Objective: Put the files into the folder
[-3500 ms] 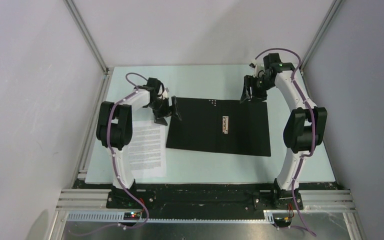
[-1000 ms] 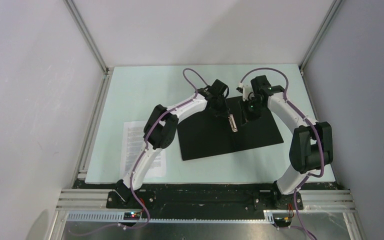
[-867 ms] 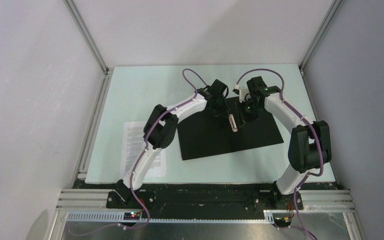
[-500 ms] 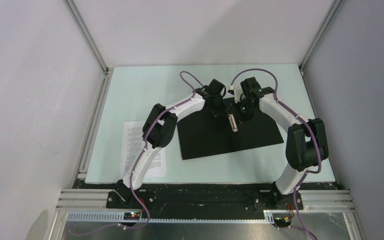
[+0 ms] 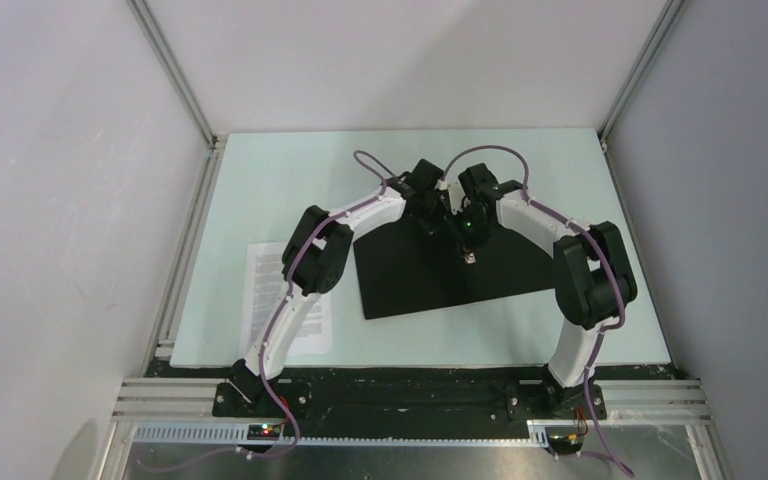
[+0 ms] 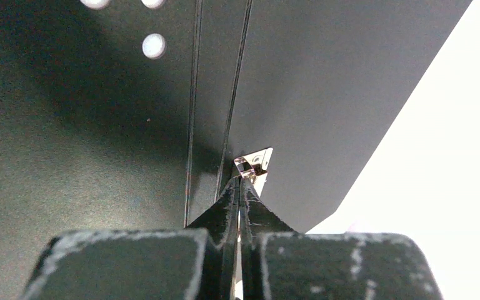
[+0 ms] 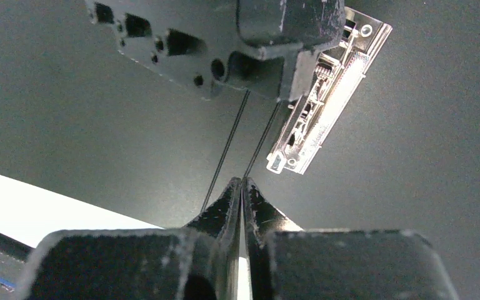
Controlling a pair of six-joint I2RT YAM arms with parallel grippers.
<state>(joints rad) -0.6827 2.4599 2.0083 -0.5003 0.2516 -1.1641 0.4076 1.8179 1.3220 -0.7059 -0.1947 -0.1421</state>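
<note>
The folder lies open and turned askew on the table, black inside up. Its metal clip sits on the spine, mostly hidden under my arms. The files, white printed sheets, lie on the table left of the folder, away from both grippers. My left gripper is shut. In the left wrist view its tips rest at one end of the clip. My right gripper is shut too. In the right wrist view it hovers over the spine creases, just short of the clip, holding nothing.
The pale green table is walled by a metal frame with posts at the back corners. Both arms arch in over the folder's far half and nearly touch. In the right wrist view the left gripper's body is close ahead.
The folder has turned from square to askew. Both arms swung in from its outer edges to the spine. Over the last second the left gripper shut and the right arm slid left.
</note>
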